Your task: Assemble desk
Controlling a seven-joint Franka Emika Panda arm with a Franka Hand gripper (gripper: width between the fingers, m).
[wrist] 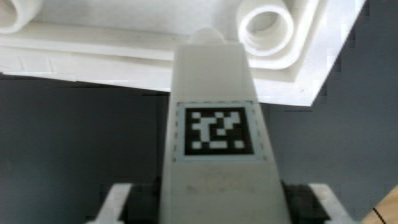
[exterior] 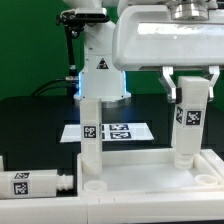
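Jaws gripping first leg [exterior: 188, 115], second leg [exterior: 90, 128] standing, third leg [exterior: 35, 183] lying, one tabletop [exterior: 140, 182]

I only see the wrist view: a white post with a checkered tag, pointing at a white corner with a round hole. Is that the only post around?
Observer: No. Besides that held leg, a second leg stands upright at a corner of the tabletop panel, on the exterior view's left.
Operator: Any more?
Observer: A third leg lies on its side beside the panel, further left.
Operator: Other tags anywhere?
Observer: A flat marker board lies behind the panel.
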